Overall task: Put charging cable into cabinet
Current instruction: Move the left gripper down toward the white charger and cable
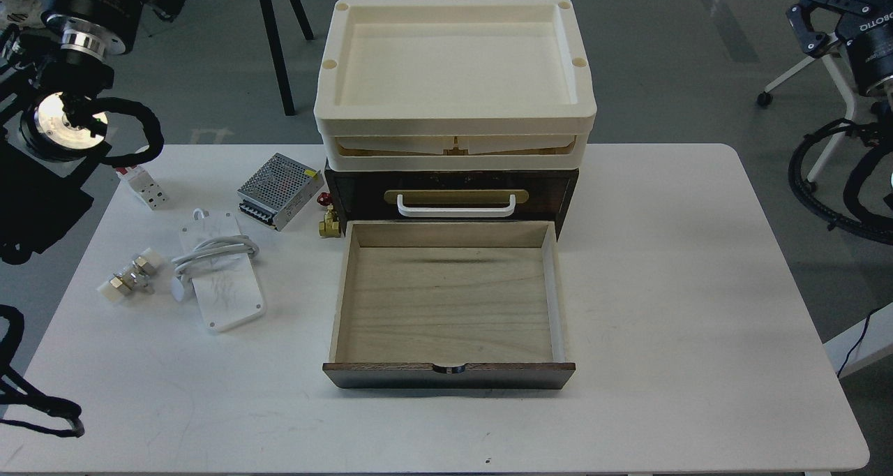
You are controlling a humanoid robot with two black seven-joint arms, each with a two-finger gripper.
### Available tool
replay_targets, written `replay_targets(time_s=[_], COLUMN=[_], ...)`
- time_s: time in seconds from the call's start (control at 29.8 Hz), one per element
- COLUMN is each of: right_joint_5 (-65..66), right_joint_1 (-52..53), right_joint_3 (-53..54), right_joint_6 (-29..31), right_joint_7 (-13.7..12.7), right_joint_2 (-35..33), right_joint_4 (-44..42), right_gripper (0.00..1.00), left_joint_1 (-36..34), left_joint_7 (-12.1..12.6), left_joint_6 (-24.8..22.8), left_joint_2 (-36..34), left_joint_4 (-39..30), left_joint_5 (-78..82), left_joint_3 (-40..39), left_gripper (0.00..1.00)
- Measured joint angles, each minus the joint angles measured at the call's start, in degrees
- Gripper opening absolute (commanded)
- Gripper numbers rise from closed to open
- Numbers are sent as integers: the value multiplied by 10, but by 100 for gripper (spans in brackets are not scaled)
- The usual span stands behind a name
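The charging cable (218, 250) lies coiled on a flat white plate (227, 287) at the table's left, its round puck end (180, 289) at the plate's left edge. The dark brown cabinet (349, 186) stands mid-table with cream trays (453, 78) stacked on top. Its pale-wood-lined drawer (446, 301) is pulled out toward me and holds nothing. A white handle (457, 207) sits on a brass plate above the drawer. My left arm shows thick joints at the top left, far from the cable. My right gripper (816, 19) hangs at the top right, off the table, dark and partly cut off.
A silver perforated power supply box (275, 190) sits left of the cabinet. A brass valve with a red knob (328, 219) touches the cabinet's left corner. A white block (144, 186) and metal fittings (130, 277) lie further left. Bare white table (698, 287) spreads right of the cabinet.
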State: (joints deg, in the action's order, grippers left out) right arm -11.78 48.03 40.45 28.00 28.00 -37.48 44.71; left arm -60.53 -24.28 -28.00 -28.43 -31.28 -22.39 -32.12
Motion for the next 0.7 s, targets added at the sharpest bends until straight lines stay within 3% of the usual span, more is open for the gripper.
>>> replay_targets(time_s=[0.37, 0.5, 0.6, 0.7], right_joint_5=[-4, -5, -5, -5], right_joint_1=[-16, -17, -27, -41], right_joint_3=[36, 42, 43, 44], right_joint_6=[0, 0, 0, 0], right_joint_7=[0, 0, 0, 0], right_joint_2=[-4, -9, -23, -31], right_joint_4=[7, 17, 21, 21], right_gripper=[100, 100, 100, 100], left_joint_1=[22, 32, 49, 77], left_joint_7=[-1, -29, -36, -37], left_joint_6=[0, 0, 0, 0], left_joint_2=[41, 69, 59, -6], left_joint_4=[0, -16, -92, -252], left_joint_5=[-4, -4, -3, 13], left_joint_3=[-55, -83, -114, -120], left_gripper=[100, 100, 100, 100])
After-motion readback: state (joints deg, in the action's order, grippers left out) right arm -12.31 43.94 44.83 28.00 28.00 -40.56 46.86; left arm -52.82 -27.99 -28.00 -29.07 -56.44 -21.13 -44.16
